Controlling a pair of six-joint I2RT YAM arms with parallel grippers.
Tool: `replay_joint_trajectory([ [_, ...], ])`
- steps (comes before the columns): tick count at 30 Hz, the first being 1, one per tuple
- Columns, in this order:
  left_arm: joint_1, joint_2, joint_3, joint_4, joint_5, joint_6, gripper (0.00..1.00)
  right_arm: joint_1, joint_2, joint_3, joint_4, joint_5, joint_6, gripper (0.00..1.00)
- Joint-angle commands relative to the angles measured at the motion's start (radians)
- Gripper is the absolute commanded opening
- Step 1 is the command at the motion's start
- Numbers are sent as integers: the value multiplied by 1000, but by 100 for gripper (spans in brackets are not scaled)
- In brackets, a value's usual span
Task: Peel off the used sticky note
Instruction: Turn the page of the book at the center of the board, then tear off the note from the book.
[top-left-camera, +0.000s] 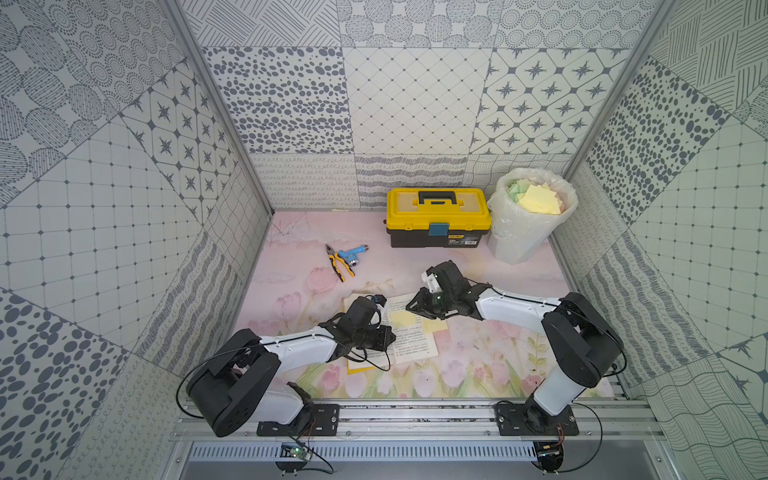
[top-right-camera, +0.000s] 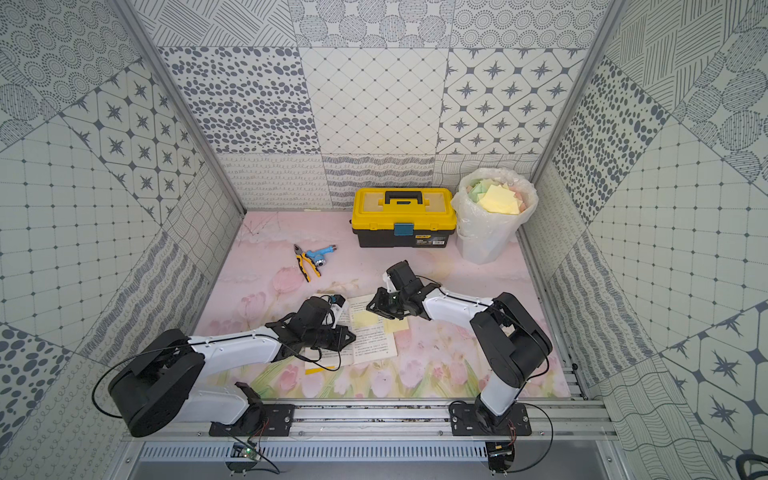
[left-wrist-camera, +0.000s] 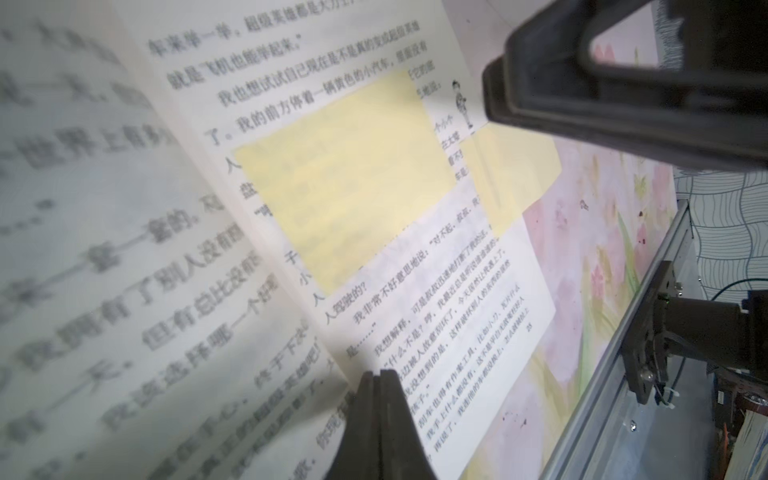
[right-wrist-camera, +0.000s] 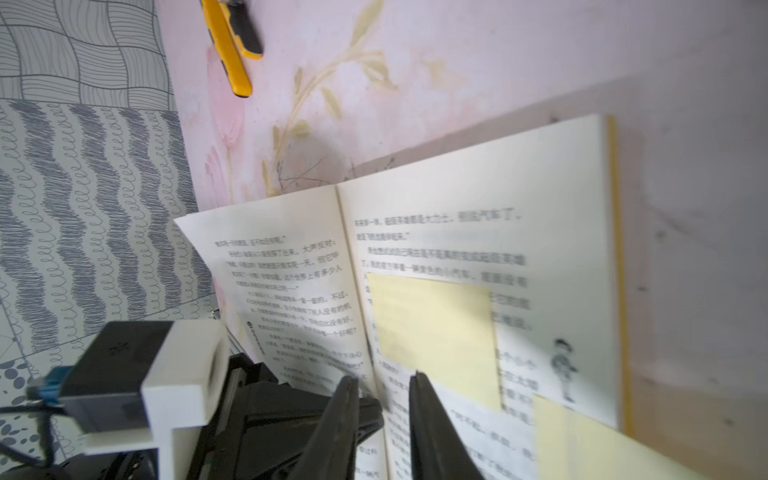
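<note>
Sticky notes (top-left-camera: 402, 319): 2, yellow, stuck in open book (top-left-camera: 417, 344), on the page nearer the right arm, mid-counter (top-left-camera: 465, 266). Left jaws: pressed together at the gutter. Right jaws: slightly spread, empty, just beside the notes.

Both top views overhead; wrist views close, sharing the book (left-wrist-camera: 478, 299).
</note>
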Motion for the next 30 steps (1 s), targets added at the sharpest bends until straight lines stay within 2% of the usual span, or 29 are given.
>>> replay_joint_trajectory([
  [1, -8, -20, 17, -168, -158, 34, 1, -2, -16, -35, -28, 28, -27, 32],
  [11, -38, -79, 67, -315, -276, -20, 4, -1, 28, -28, -35, 2, -38, 45],
  [16, -41, -113, 71, -350, -306, -40, 6, -1, 71, -12, -14, -33, -36, 48],
  [24, -41, -126, 70, -361, -314, -48, 7, 1, 121, 2, 50, -95, -16, 48],
  [30, -41, -104, 71, -345, -301, -35, 7, 5, 132, 11, 66, -109, -10, 41],
])
